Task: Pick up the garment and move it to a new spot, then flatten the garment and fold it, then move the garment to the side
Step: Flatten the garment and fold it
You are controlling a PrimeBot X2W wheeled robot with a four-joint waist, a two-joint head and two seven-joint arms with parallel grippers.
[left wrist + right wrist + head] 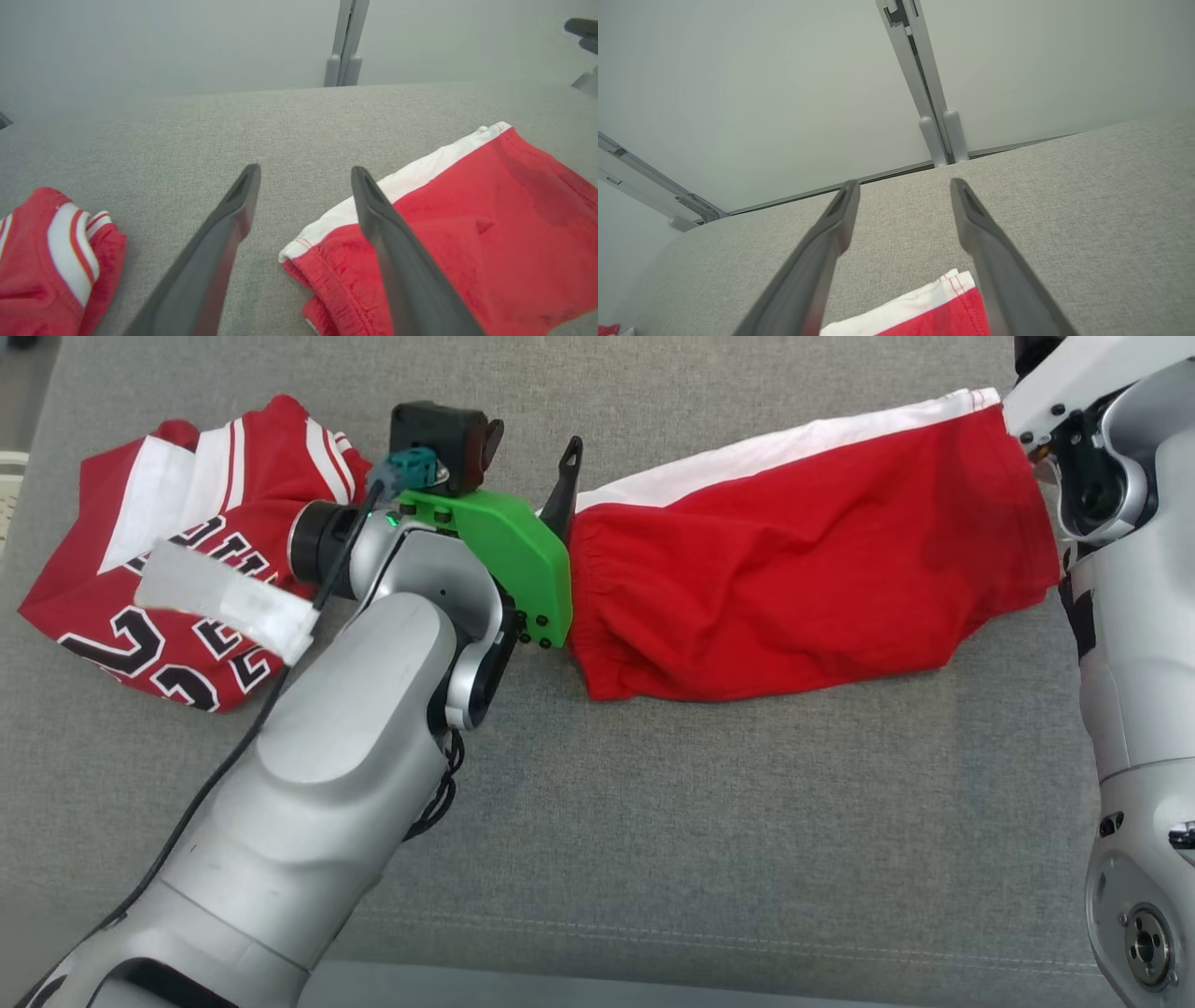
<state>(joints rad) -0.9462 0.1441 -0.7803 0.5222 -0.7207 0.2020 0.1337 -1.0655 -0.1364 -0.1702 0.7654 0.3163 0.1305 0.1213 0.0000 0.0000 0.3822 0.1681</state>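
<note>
The garment, a pair of red shorts [803,560], lay stretched across the grey fabric-topped bench [747,821], its gathered waistband [593,607] toward my left arm and its leg hem toward my right. A white stripe [775,453] ran along the far edge, and the cloth was softly creased rather than flat. My left claw [304,170] stood wide with nothing gripped, over the waistband corner; whether one finger brushed the cloth I could not tell. My right claw [904,184] was spread just as wide and empty, above the white-trimmed hem corner. From the head I saw most of the shorts, and a crumpled red jersey [187,551] lying apart to the left. Each wrist caught one end of the shorts, and added the pale wall [738,93] and a grey upright post [924,93] beyond the bench's far edge
</note>
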